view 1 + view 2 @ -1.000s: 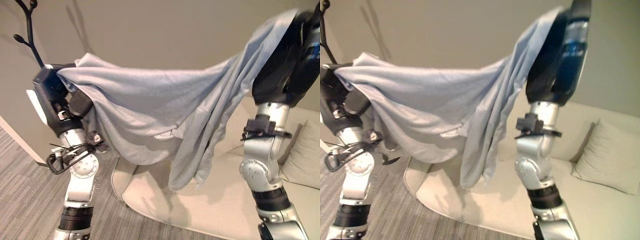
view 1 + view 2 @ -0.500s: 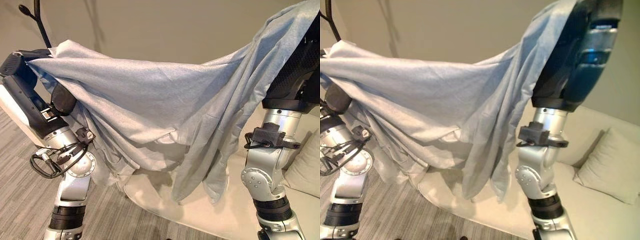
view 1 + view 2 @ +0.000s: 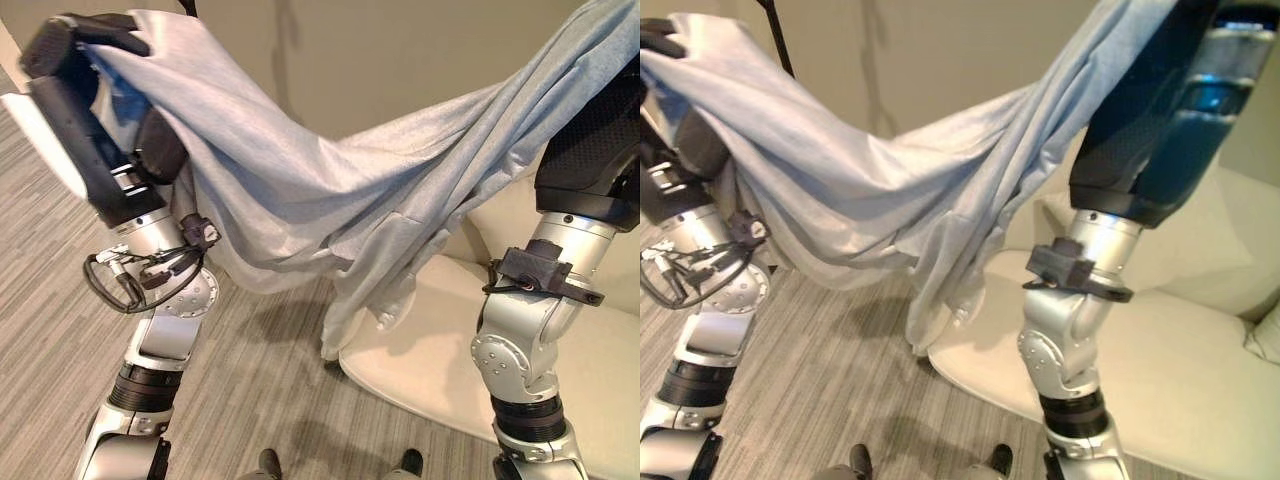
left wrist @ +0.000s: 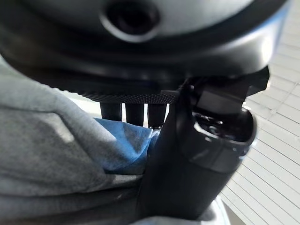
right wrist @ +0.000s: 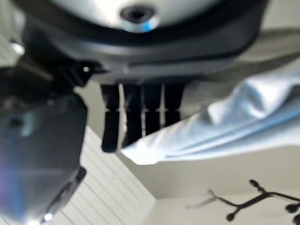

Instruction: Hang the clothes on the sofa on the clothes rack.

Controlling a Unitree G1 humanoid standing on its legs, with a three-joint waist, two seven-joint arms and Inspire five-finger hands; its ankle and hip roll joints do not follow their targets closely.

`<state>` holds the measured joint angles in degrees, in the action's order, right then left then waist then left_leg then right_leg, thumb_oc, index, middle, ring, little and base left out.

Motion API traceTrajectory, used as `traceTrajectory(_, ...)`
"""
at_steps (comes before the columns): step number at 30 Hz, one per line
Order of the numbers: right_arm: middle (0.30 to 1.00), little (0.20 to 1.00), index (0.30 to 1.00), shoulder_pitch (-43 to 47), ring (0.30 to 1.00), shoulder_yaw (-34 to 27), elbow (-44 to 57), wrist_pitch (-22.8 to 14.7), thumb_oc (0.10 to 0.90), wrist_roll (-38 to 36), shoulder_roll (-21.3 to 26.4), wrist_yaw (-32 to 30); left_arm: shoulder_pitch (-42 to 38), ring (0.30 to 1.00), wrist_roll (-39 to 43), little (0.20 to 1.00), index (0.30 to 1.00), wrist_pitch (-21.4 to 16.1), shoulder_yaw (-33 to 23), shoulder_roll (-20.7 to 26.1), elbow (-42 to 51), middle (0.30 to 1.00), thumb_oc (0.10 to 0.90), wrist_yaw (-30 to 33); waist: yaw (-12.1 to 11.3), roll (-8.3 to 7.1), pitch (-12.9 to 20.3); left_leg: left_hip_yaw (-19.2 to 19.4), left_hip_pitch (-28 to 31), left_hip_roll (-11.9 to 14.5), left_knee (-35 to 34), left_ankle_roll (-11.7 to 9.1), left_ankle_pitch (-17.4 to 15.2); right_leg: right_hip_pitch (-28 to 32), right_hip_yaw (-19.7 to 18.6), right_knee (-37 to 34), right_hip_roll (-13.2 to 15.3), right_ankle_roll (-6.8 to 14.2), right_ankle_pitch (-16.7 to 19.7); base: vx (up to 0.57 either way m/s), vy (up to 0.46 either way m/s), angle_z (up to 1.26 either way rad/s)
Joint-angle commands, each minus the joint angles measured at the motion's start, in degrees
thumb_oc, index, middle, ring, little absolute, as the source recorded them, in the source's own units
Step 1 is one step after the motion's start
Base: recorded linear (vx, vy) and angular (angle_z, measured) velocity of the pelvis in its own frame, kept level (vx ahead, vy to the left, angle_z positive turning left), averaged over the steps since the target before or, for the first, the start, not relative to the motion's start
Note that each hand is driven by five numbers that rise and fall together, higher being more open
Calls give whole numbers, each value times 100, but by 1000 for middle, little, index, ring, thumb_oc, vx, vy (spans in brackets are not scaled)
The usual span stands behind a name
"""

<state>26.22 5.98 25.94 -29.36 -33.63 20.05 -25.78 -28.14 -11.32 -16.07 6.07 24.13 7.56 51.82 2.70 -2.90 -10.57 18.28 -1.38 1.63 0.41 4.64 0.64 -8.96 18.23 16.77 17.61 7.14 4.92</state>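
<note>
The left hand (image 4: 197, 154) has its fingers curled over the shirt (image 3: 330, 190); the right hand (image 5: 140, 117) has its fingers hooked over the other end. The shirt hangs slung between both raised arms, its tail dangling above the floor beside the sofa (image 3: 590, 370). It looks light, soft and limp, likely to sag and slide, so the shoulders or collar seem the best hold. The rack (image 5: 253, 201) stands near the wall; the drooping tail may snag.
</note>
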Motion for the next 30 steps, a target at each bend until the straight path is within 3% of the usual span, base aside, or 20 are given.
traceTrajectory(1,300,300,300,657,300,-258,192,-417,400,468,556,58,-604,300,-484,300,300,-362,37,303,553,300,400,-143,6,-118,769,-150,511,58,-541,-510,-316,391,-33,-237,-1182,-51,-842,-53,191,-5)
traceTrajectory(4,300,300,300,615,300,-264,161,-437,400,555,669,38,-574,300,-478,300,300,-359,35,262,520,300,400,-216,-15,-301,889,-110,521,-145,-541,-540,-351,499,-240,-318,-1635,-262,-1151,-3,88,9)
traceTrajectory(6,300,300,300,478,300,-294,183,-435,400,549,598,54,-462,300,-542,300,300,-333,-37,197,528,300,400,-313,-48,-430,981,-145,553,-259,-489,-562,-436,829,-444,-874,-1745,-377,-1174,75,-3,-1)
traceTrajectory(7,300,300,300,430,300,-287,169,-451,400,537,589,59,-382,300,-538,300,300,-369,-77,156,526,300,400,-319,-55,-476,975,-145,497,-266,-301,-581,-515,931,-638,-1106,-1816,-341,-1078,81,-11,-6)
traceTrajectory(8,300,300,300,354,300,-365,175,-420,400,564,614,39,-192,300,-573,300,300,-380,-195,122,658,300,400,-382,-115,-537,954,-39,345,-291,224,-615,-645,1039,-651,-1402,-1771,-400,-946,43,-7,-3)
traceTrajectory(9,300,300,300,343,300,-365,184,-414,400,569,612,34,-172,300,-572,300,300,-371,-199,119,681,300,400,-393,-118,-539,953,-37,306,-272,328,-622,-697,1063,-651,-1440,-1778,-406,-929,41,24,-5)
traceTrajectory(10,300,300,300,254,300,-321,162,-354,400,544,655,34,-45,300,-587,300,300,-341,-251,101,686,300,400,-356,-176,-588,921,-59,-48,-159,1069,-690,-747,1238,-648,-1644,-1702,-414,-873,7,22,-4)
traceTrajectory(13,300,300,300,70,300,-372,175,-287,400,546,785,86,-35,300,-692,300,300,-252,-290,91,563,300,400,-308,-105,-612,916,36,-308,284,1295,-745,-698,1279,-570,-1759,-1552,-358,-854,25,69,-5)
traceTrajectory(15,300,300,300,-33,300,-382,209,-257,400,564,835,85,-3,300,-772,300,300,-197,-339,136,588,300,400,-258,-122,-609,1004,-20,-175,509,969,-738,-537,1280,-598,-1780,-1483,-324,-868,149,112,2)
traceTrajectory(19,300,300,300,-10,300,-435,135,-315,400,507,910,25,9,300,-1051,300,300,-118,-444,281,586,300,400,-92,-97,-541,1076,-333,131,1104,-224,-974,391,1319,-743,-1819,-1373,-330,-1000,157,172,-32)
traceTrajectory(21,300,300,300,-58,300,-514,112,-309,400,607,976,-87,-50,300,-1085,300,300,-163,-427,286,517,300,400,-7,-22,-446,1074,-252,171,1360,-541,-1129,738,1360,-756,-1827,-1287,-306,-1072,198,303,-29)
traceTrajectory(22,300,300,300,-116,300,-600,108,-315,400,702,1065,-151,-132,300,-1047,300,300,-229,-345,249,476,300,400,88,78,-316,1089,46,125,1514,-541,-1196,787,1433,-745,-1825,-1168,-249,-1099,198,319,-11)
traceTrajectory(23,300,300,300,-118,300,-600,110,-315,400,703,1067,-152,-134,300,-1048,300,300,-231,-343,247,473,300,400,90,69,-314,1089,54,130,1516,-541,-1196,785,1433,-752,-1825,-1169,-249,-1098,359,496,-1)
traceTrajectory(24,300,300,300,-171,300,-680,152,-325,400,825,1162,-192,-129,300,-1106,300,300,-226,-316,257,530,300,400,99,115,-140,1148,245,223,1507,-541,-1252,659,1575,-744,-1813,-1040,-176,-1113,348,420,-5)
traceTrajectory(25,300,300,300,-178,300,-693,150,-316,400,883,1211,-254,-175,300,-1095,300,300,-269,-237,248,472,300,400,211,114,-66,1176,258,263,1405,-541,-1259,587,1685,-706,-1827,-918,-117,-1122,448,560,-10)
traceTrajectory(27,300,300,300,-279,300,-797,196,-245,400,992,1184,-224,-339,300,-1171,300,300,-222,-106,236,385,300,400,178,160,-25,1173,243,105,1194,-228,-1219,430,1802,-671,-1783,-686,-41,-1021,306,412,-1)
traceTrajectory(30,300,300,300,-233,300,-851,128,-152,400,1138,1123,-277,-552,300,-1331,300,300,-145,41,346,215,300,400,292,165,-27,1187,268,38,779,-32,-925,77,1694,-715,-1451,-269,115,-633,257,423,40)
